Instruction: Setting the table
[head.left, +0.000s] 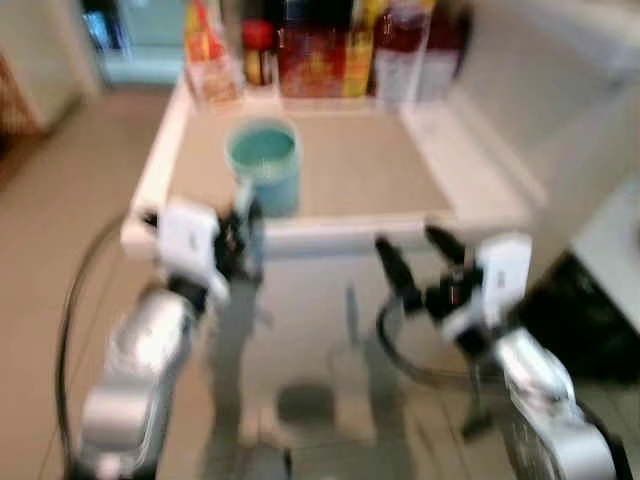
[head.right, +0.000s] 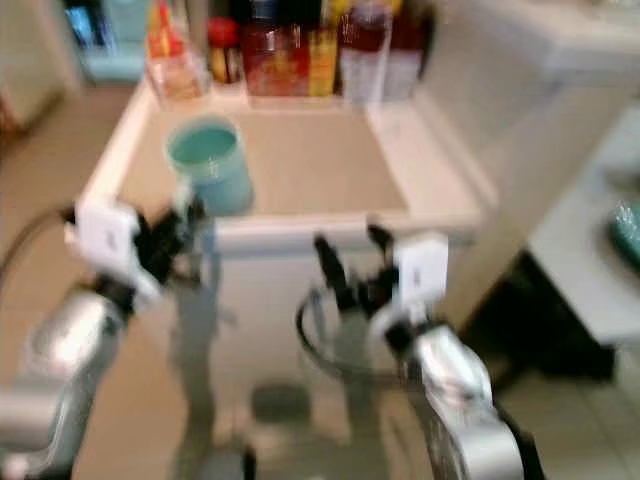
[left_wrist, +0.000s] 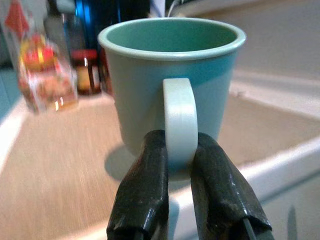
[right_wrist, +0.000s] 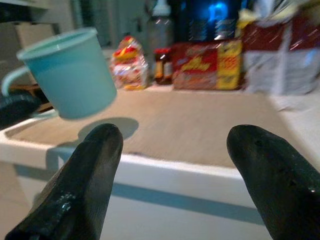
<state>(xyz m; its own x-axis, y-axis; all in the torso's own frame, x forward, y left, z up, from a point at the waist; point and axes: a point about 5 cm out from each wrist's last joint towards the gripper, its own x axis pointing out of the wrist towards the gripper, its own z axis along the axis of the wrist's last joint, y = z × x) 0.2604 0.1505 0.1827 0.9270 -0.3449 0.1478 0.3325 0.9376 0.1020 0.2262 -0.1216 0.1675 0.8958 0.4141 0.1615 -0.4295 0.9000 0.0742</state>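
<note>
The left gripper (left_wrist: 172, 165) has its jaws clenched on the handle of a teal mug (head.left: 264, 163), lifted and tilted just above the near edge of the desk (head.left: 360, 170). Its inside looks empty. Jars and packets (head.left: 320, 55) line the desk's far edge. The right gripper (right_wrist: 175, 165) hangs released before the desk.

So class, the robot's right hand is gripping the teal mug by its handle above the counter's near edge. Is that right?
Not quite: it is the left hand, not the right, shut on the handle of the teal mug, as the left wrist view shows. The right hand hangs open before the counter.
</note>
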